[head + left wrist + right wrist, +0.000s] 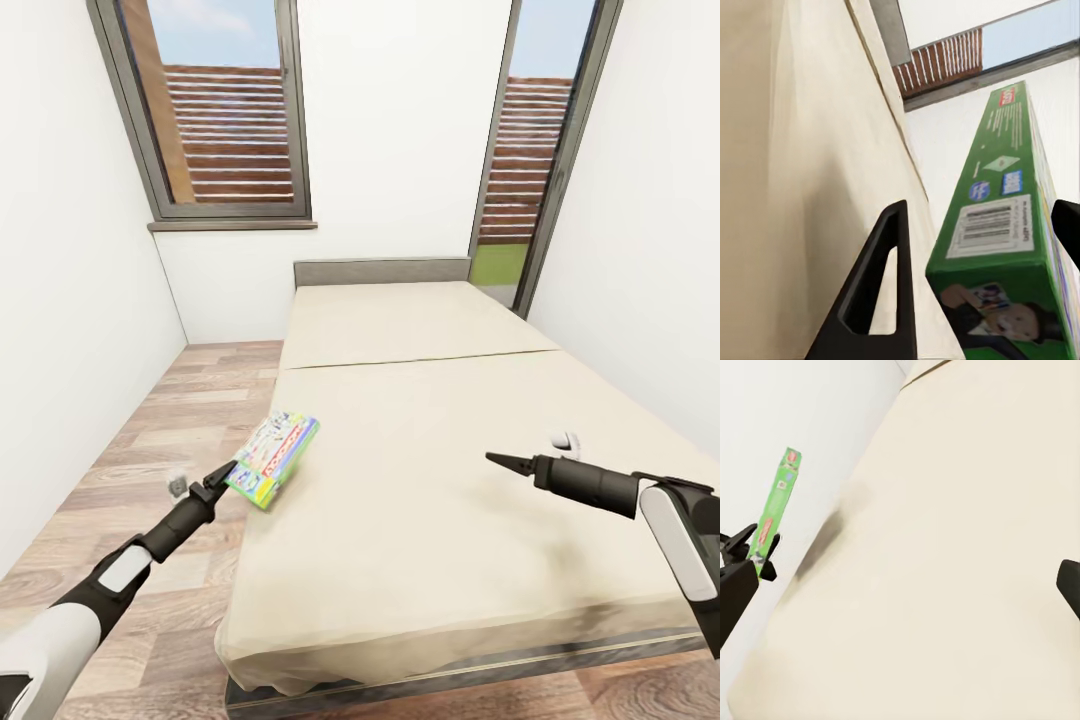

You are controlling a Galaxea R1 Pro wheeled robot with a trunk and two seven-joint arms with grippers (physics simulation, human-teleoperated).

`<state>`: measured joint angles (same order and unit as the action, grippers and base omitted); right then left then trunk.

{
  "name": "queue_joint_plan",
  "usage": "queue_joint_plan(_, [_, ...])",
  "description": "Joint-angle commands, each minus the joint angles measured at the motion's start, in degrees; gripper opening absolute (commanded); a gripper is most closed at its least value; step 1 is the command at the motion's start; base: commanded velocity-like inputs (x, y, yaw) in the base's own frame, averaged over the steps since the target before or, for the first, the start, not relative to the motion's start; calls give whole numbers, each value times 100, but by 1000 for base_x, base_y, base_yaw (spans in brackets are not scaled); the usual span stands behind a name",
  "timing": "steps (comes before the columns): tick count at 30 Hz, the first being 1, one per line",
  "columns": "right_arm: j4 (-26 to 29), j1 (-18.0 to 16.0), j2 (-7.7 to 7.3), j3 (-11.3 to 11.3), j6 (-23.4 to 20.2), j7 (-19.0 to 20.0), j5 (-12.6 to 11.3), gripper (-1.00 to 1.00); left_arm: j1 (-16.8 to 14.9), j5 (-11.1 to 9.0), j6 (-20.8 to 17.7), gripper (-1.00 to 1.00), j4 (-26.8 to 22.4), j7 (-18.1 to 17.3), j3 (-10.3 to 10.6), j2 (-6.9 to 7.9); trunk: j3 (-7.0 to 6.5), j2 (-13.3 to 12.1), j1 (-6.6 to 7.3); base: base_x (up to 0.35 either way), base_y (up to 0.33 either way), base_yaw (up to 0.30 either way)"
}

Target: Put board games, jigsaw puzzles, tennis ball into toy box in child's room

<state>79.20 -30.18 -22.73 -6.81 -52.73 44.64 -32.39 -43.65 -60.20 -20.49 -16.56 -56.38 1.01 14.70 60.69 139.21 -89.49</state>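
Green board game [274,458] between left fingers [874,300], far fingertip cropped

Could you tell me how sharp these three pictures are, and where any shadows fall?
Head view: evenly lit, a faint shadow on the bed beside the right gripper. Left wrist view: the board game label is soft but readable. Right wrist view: a smudged shadow on the bed, edges slightly blurred.

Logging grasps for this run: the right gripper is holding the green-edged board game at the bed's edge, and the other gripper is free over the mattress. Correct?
Wrong arm. The head view shows the left gripper holding the board game at the edge of the bed; the right gripper is the free one over the mattress.
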Motion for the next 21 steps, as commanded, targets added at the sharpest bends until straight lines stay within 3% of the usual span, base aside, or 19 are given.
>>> queue_joint_plan(1, [7,10,-6,-5,2,28,4,100,3,-31,-63,-100,-28,-106,18,10,5,2,1,0,0,0])
queue_joint_plan(6, [28,49,-20,5,104,52,4,100,76,-28,-162,-100,-327,-305,29,26,5,2,1,0,0,0])
queue_joint_plan(11, [85,79,-22,37,139,68,1,100,388,-51,-356,-100,-1014,-293,12,19,5,2,1,0,0,0])
queue_joint_plan(14, [259,91,-19,70,119,81,2,100,750,-86,-560,-100,-1924,71,0,-6,5,2,1,0,0,0])
queue_joint_plan(17, [434,103,-18,103,104,87,3,100,1176,-181,-799,-100,-3030,739,-14,-37,5,2,1,0,0,0])
queue_joint_plan(18, [434,103,-18,103,104,87,3,100,1176,-181,-799,-100,-3030,739,-14,-37,5,2,1,0,0,0])
queue_joint_plan(21, [535,134,-12,120,91,85,4,100,1474,-393,-1150,-100,-4191,1432,-16,-45,5,2,1,0,0,0])
